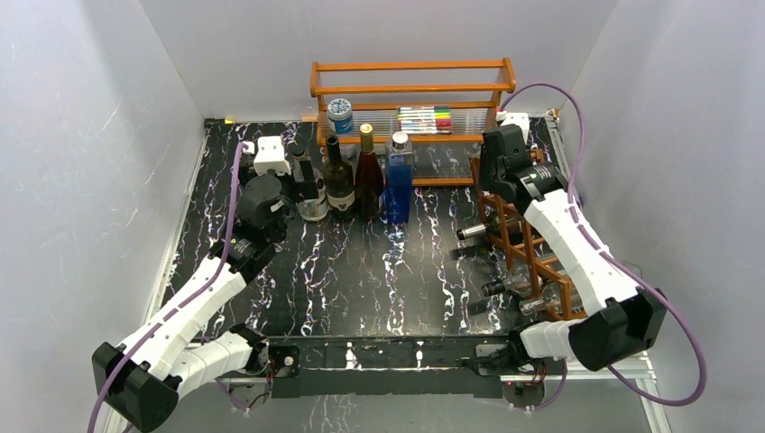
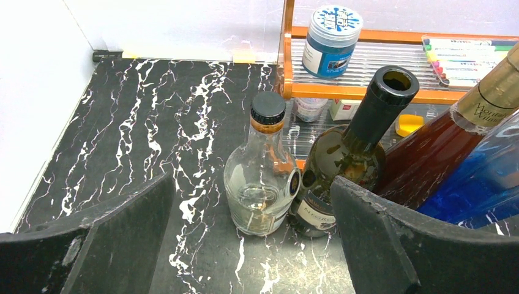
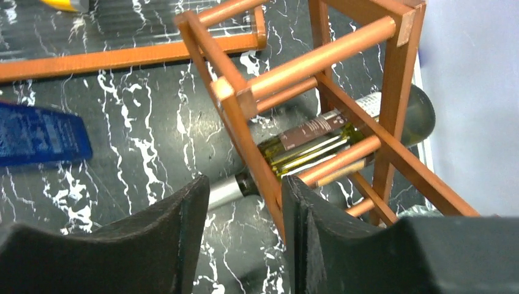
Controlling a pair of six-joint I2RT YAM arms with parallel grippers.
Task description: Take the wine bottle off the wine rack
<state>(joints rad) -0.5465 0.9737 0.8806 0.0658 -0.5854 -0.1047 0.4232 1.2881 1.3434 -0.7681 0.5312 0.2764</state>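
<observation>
Close beside wine rack (image 3: 235, 119), right pincer (image 3: 246, 190).

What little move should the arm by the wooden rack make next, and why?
Probably lower the right gripper around the silver-capped neck of the green glass wine bottle: it lies in the reddish-brown wooden lattice wine rack, and the jaws hang above it, holding nothing.

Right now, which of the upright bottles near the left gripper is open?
The dark green bottle, second from the left: its mouth is open, while the clear bottle, amber bottle and blue bottle are all capped.
</observation>
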